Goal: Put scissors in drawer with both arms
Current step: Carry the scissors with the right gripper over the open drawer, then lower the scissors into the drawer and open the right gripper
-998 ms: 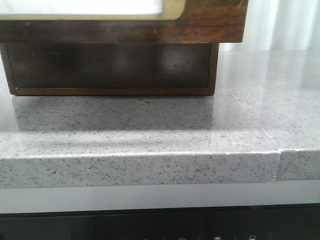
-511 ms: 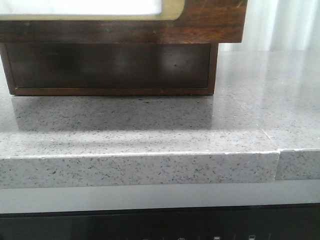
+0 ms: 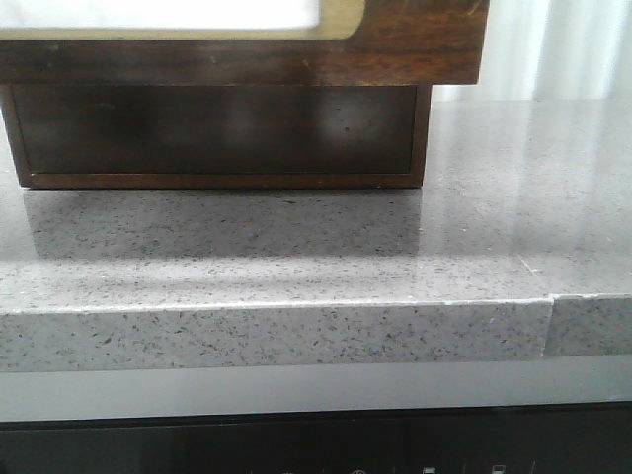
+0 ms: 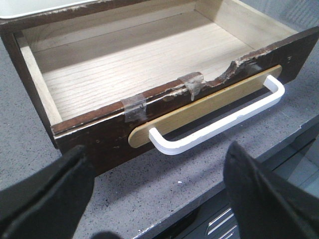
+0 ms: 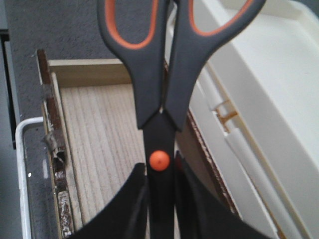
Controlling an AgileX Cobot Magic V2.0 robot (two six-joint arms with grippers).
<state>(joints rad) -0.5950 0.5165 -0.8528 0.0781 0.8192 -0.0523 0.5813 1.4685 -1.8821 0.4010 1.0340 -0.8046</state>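
The scissors (image 5: 160, 114) have dark grey handles with orange-lined loops and an orange pivot. My right gripper (image 5: 162, 199) is shut on their blades just behind the pivot, and the handles point away from it. They hang over the open drawer (image 5: 99, 149), whose pale wood floor is bare. In the left wrist view the drawer (image 4: 99, 144) stands pulled out, its chipped dark front bearing a tan plate and a white handle (image 4: 219, 124). My left gripper (image 4: 157, 159) is open just in front of that handle, touching nothing. The front view shows only the drawer front (image 3: 415, 39) and no gripper.
The wooden box rests on a speckled grey counter (image 3: 296, 247) whose front edge (image 4: 199, 199) lies just before the drawer, with dark cabinet fronts below. A white plastic tray (image 5: 269, 99) lies along the drawer's far side. A pale tray corner (image 4: 30, 6) shows behind the drawer.
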